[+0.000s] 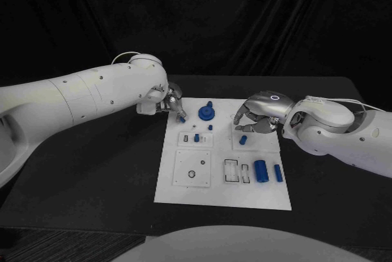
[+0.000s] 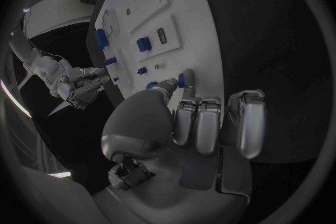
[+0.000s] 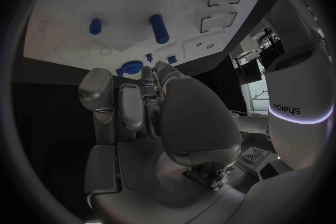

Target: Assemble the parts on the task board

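Parts [image 1: 261, 170] on task board [image 1: 225, 199].

Far end of the board [image 1: 220, 199] is crowded: left hand [image 1: 171, 105] over the far left corner, right hand [image 1: 260, 117] over the far right edge, blue knob [image 1: 207, 112] standing between them. Near edge is bare. Two blue cylinders [image 1: 261, 170] lie by the right edge. Table [image 1: 90, 177] left of board is open.

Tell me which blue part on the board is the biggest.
The round knobbed part at the board's far edge, between both hands; the rest are slimmer pegs and cylinders.
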